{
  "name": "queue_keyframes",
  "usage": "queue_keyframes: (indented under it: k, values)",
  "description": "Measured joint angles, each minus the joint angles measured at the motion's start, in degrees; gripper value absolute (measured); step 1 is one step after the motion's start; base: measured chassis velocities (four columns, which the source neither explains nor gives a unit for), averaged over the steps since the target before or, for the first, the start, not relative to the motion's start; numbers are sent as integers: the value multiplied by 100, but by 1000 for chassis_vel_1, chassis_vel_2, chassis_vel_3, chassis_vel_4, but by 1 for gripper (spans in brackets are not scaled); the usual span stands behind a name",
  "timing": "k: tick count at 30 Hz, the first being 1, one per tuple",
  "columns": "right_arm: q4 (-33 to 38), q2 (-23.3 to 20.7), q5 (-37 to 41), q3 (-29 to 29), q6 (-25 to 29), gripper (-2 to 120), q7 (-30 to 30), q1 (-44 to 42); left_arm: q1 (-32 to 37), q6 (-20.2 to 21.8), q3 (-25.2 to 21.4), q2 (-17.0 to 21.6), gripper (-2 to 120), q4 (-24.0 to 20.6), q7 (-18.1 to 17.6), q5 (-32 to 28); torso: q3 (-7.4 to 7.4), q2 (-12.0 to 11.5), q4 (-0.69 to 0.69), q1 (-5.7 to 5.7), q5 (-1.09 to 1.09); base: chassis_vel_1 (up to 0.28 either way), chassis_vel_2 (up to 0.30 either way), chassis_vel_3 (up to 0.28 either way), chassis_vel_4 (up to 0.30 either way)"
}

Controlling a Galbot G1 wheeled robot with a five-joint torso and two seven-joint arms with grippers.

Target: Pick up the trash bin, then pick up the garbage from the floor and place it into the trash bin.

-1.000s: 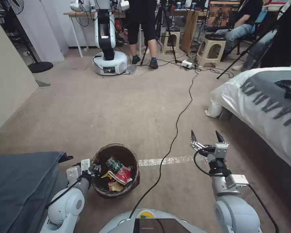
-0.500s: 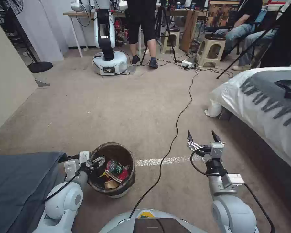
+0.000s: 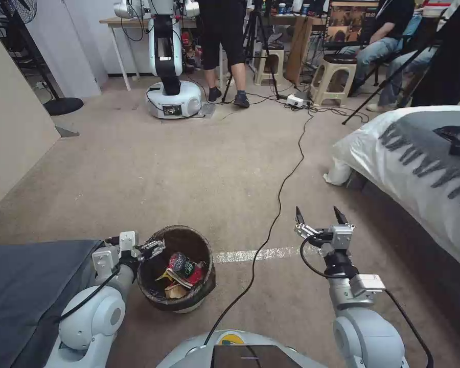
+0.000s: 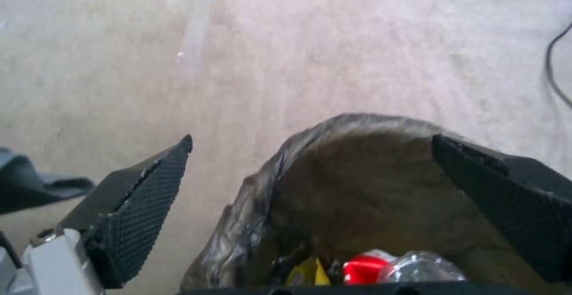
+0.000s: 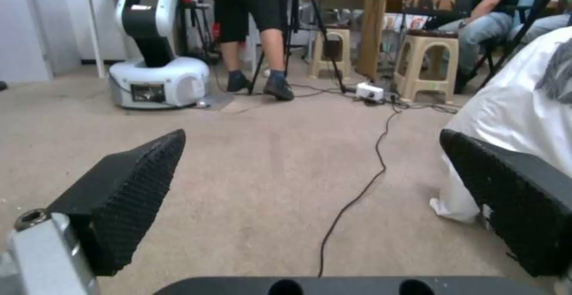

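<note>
Black ribbed pads of my left claw (image 4: pixel 310 205) stand apart, astride the near rim of the trash bin (image 3: pixel 177 301), gripping nothing. That bin sits on the carpet just ahead of my base, its dark bag (image 4: pixel 357 170) folded over the rim, and the garbage (image 3: pixel 181 271) lies inside: red, yellow and silver wrappers. My right claw (image 3: pixel 318 217) hovers spread and empty above the floor, near the black cable (image 3: pixel 278 197). To do this step well, I judge I should keep the rim centred between my pads and close on plastic and bag together, so the liner cannot slip.
</note>
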Motion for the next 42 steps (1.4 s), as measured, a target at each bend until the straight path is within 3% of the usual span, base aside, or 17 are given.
queue_keyframes:
  k: [5,7,8,9,12,14,17,18,22,27,42]
  values:
    - [12,-1,3,24,0,100,8,-25,132,-497,-157,0,100,-72,415,322,0,0,0,0,0,0,0,0,0]
    - [0,-7,9,41,30,100,3,-75,284,-1448,-311,-50,100,-64,777,1071,0,0,0,0,1,0,0,0,0]
    - [0,-7,9,41,30,100,3,-75,284,-1448,-311,-50,100,-64,777,1071,0,0,0,0,1,0,0,0,0]
    - [-20,-8,9,35,73,100,7,-100,348,-1889,-346,-90,100,-45,834,1324,0,0,1,0,1,0,0,0,0]
    - [-39,-5,10,26,124,100,24,-168,440,-2589,-369,-172,100,-11,817,1673,0,0,0,0,1,0,0,0,0]
    - [-41,-5,10,26,129,100,27,-174,449,-2641,-369,-178,100,-7,809,1699,0,0,0,0,1,0,0,0,0]
    - [-51,2,11,33,150,100,69,-267,549,-3254,-377,-246,100,71,725,2053,0,0,0,0,1,0,0,0,0]
    - [-51,2,11,33,150,100,69,-267,549,-3254,-377,-246,100,71,725,2053,0,0,0,0,1,0,0,0,0]
    - [-62,6,34,97,243,100,130,-489,947,-4373,-449,-386,100,292,723,2674,0,0,1,0,0,0,0,0,0]
    - [-49,-5,35,127,473,100,116,-640,1363,-4689,-469,-497,100,235,480,2786,0,0,0,0,1,0,0,0,0]
    - [-58,11,15,101,613,100,158,-749,1675,-5033,-384,-502,100,289,48,2940,0,0,-1,0,1,0,0,0,0]
